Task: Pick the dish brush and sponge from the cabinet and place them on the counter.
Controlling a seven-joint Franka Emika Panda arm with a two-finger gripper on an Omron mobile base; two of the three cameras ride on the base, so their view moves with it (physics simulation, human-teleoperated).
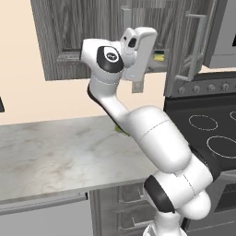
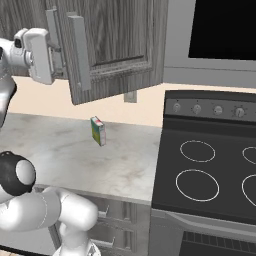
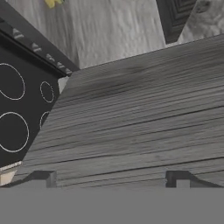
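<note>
My gripper [image 3: 113, 177] is spread wide, nothing between its tips, just above the cabinet [image 3: 144, 113] wood. The sponge [image 1: 159, 57] lies flat just beyond the hand; its long axis I cannot tell.

We are in a home kitchen, a rendered one. Above us hangs a dark grey wood-grain wall cabinet [image 1: 69, 32] with its panelled door [image 2: 112, 45] swung open on a long bar handle. Below it runs a pale marble-patterned counter [image 1: 55, 156] against a cream wall, with grey drawers [image 1: 120, 207] under the slab. Beside the counter sits a black stovetop [image 2: 210, 175] with ring-marked burners and a row of knobs [image 2: 207, 109]. A small multicoloured box [image 2: 98, 130] stands on the counter.
</note>
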